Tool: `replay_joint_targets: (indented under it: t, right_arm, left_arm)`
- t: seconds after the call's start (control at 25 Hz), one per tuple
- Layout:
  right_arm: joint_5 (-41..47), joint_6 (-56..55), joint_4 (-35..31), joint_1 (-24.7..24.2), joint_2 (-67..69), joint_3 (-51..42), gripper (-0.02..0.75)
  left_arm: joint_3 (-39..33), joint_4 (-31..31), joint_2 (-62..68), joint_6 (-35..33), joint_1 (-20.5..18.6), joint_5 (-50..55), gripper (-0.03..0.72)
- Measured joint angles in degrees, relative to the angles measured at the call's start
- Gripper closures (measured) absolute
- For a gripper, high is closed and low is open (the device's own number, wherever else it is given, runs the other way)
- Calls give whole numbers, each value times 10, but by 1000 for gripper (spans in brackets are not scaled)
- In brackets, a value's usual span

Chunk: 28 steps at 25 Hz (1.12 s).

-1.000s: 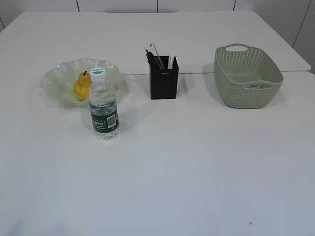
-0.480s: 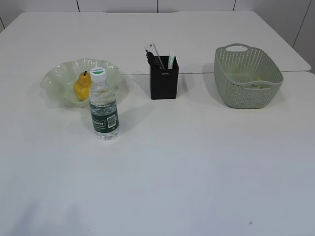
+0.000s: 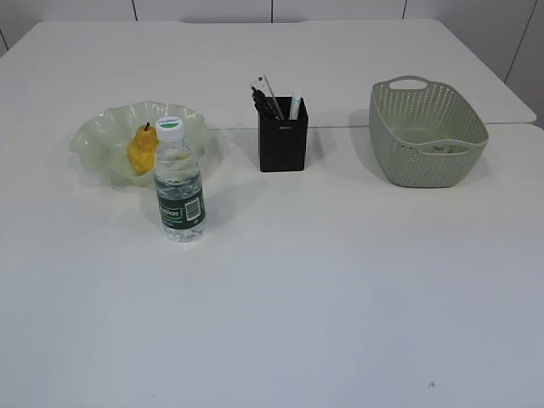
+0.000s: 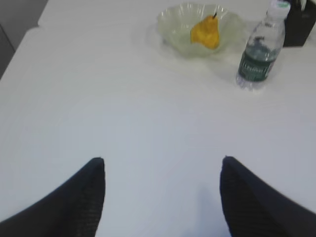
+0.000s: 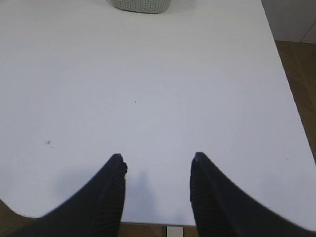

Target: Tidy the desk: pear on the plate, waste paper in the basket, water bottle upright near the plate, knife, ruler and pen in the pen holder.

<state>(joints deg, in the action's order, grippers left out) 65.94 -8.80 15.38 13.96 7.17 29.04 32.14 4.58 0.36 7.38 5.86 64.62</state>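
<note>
The yellow-orange pear (image 3: 141,150) lies in the ruffled pale-green plate (image 3: 93,140). Just in front of the plate the water bottle (image 3: 180,191) stands upright, cap on. The black pen holder (image 3: 283,140) holds a dark pen (image 3: 270,107), the clear ruler (image 3: 266,86) and a white-and-green stick (image 3: 296,104), perhaps the knife. Pale scraps of waste paper (image 3: 440,148) show inside the green basket (image 3: 425,161). My left gripper (image 4: 163,160) hangs open and empty over bare table, well short of the bottle (image 4: 259,54) and pear (image 4: 206,33). My right gripper (image 5: 158,157) is open and empty at the table's near edge.
Neither arm shows in the exterior view. In the right wrist view the basket (image 5: 140,5) is far ahead, and the table's right edge (image 5: 289,98) drops to a wooden floor. White wall panels stand behind the table.
No object has moved. A faint shadow at the near left of the table in the exterior view has faded.
</note>
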Motion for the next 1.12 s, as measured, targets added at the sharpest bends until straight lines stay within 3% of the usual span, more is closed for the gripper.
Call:
replay_joint_targets:
  t: [0.2,0.56,1.12]
  right_arm:
    - [0,0,0,-8,-3,0,410]
    - [0,0,0,-89,-49,0,410]
    - [0,0,-3,-90,-81,0,410]
  left_arm:
    - [0,3,0,0,0,25,171]
    - [-12,7,0,0,0,15,179]
    - [-20,-10,0,0,0,-5,186]
